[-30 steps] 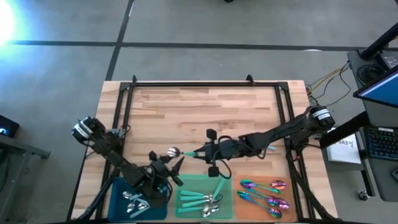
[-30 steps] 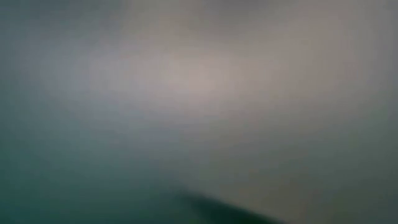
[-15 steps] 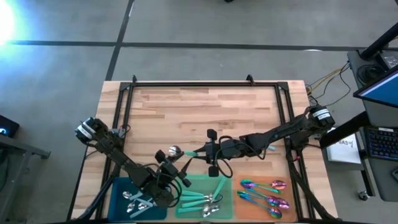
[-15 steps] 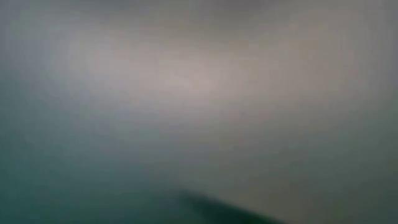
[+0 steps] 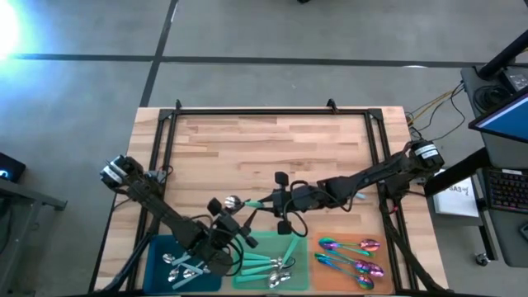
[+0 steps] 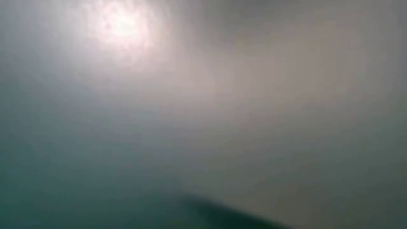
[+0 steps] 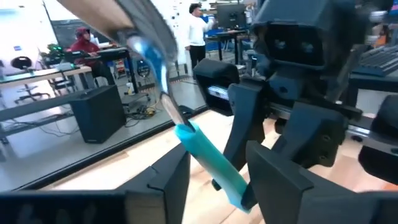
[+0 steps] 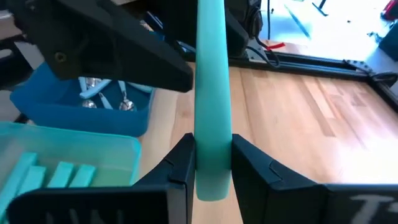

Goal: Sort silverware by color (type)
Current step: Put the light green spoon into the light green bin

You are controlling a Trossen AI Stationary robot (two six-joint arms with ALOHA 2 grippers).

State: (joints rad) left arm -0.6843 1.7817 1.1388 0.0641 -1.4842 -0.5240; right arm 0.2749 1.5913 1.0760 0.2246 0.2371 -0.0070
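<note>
Clamping a teal spoon [image 5: 250, 202] by its smooth matte handle, right fingers [image 8: 208, 163] shut on it just above green tray [image 5: 270, 262] edge. Left fingers [image 7: 214, 174] spread wide around same handle, not gripping. Glossy silver bowl beyond. Bare wood desk [image 5: 272, 144] stretches open past tray.

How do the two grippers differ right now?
The right gripper is shut on the teal-handled spoon, holding it above the table; the left gripper is open and holds nothing. The right sits near the table's middle; the left is close beside it. Both are dark and two-fingered.
</note>
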